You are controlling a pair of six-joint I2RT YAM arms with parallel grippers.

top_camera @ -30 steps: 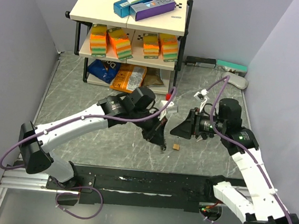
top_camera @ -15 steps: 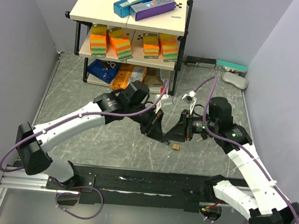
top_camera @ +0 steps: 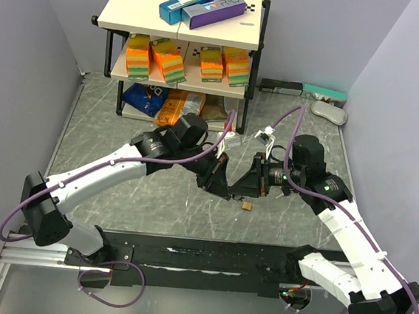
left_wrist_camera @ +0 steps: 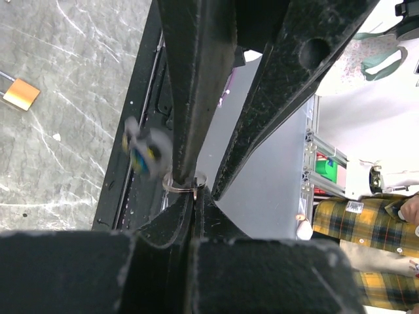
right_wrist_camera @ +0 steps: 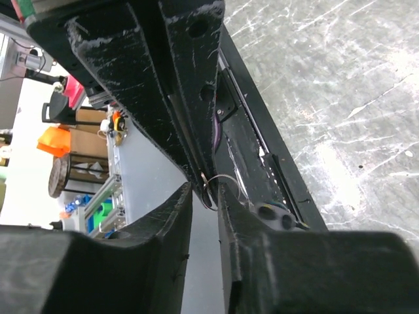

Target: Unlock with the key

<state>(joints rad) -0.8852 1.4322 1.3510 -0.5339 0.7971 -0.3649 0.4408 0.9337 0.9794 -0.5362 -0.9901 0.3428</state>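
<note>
**Both grippers meet over a small key ring; padlock lies free on the table**

From above, the key ring is hidden where the 2 sets of fingers meet. The left wrist camera shows the key ring [left_wrist_camera: 184, 182] at the tip of the left gripper [left_wrist_camera: 190, 199], whose jaws are pressed together on it. A blurred blue-and-yellow blob [left_wrist_camera: 145, 152] hangs from the ring; I cannot tell whether it is the key.

The right gripper [right_wrist_camera: 204, 193] has a narrow gap between its jaws with the ring in it; whether they pinch it, I cannot tell.

The padlock [top_camera: 247, 204] lies on the table just below the grippers, untouched.

Behind stands a shelf [top_camera: 135, 9] with 2 boxes [top_camera: 202, 6] on top and orange packs [top_camera: 160, 57] below. The table [top_camera: 122, 141] is grey marbled, and the walls are pale lilac.
</note>
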